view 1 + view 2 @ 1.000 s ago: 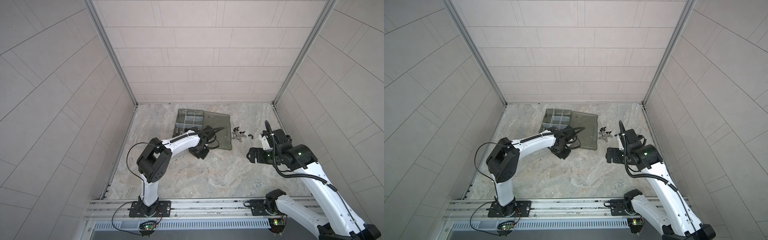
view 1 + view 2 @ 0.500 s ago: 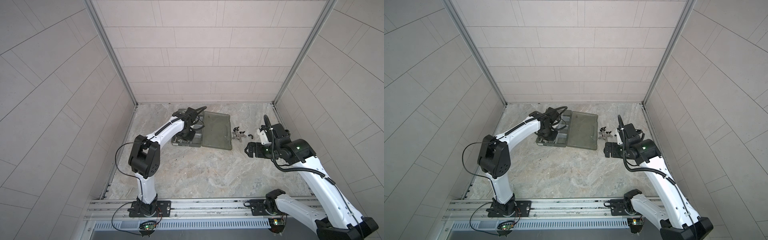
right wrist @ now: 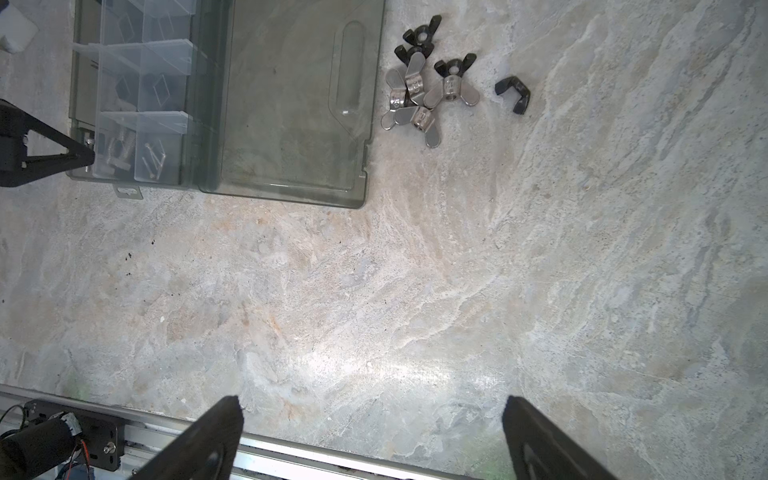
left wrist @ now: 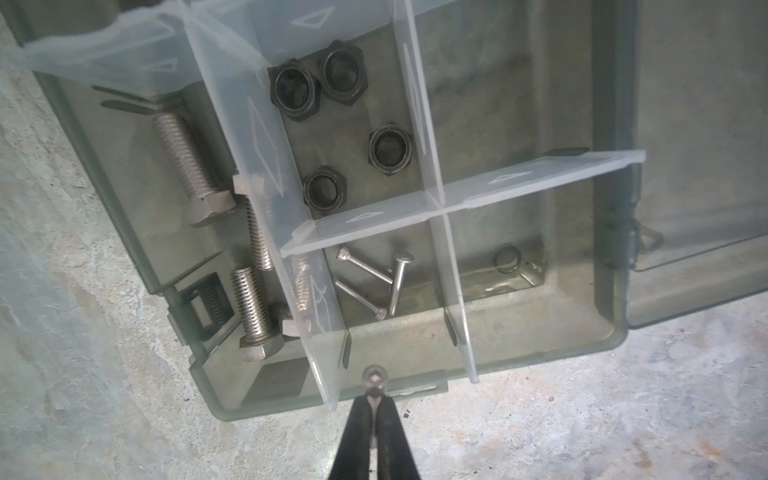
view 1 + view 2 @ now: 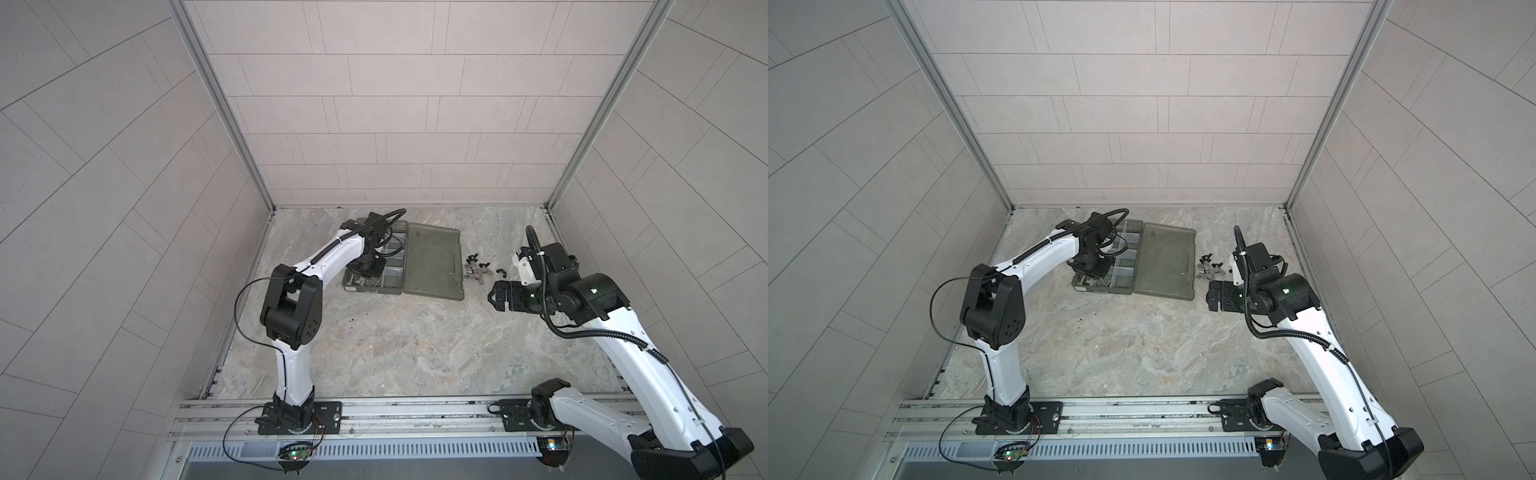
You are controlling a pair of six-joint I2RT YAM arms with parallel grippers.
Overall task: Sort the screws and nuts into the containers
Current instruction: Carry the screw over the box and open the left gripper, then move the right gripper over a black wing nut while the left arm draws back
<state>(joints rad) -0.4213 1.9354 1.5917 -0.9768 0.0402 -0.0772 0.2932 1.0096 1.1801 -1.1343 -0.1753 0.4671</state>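
Observation:
My left gripper [image 4: 375,400] is shut on a thin silver screw [image 4: 375,380], seen head-on just over the near rim of the organiser case [image 4: 540,353]. In its containers lie three thin screws [image 4: 394,282], thick hex bolts [image 4: 185,160] and several black hex nuts [image 4: 324,190]. In both top views the left wrist [image 5: 370,266] [image 5: 1090,266] hangs over the divided half's near left corner [image 5: 353,286] [image 5: 1080,286]. My right gripper [image 3: 372,411] [image 5: 496,294] is open and empty above bare table.
Right of the flat lid half [image 5: 434,262] [image 3: 291,104], a heap of silver and black wing nuts [image 3: 419,89] [image 5: 478,272] lies on the table, with one black piece [image 3: 514,93] apart. A small ring [image 4: 506,261] lies in another compartment. The base rail [image 3: 291,453] runs below the right gripper.
My left arm has swung from in front of the lid to the left, over the divided half, still shut. The right arm has shifted slightly towards the back and stays open.

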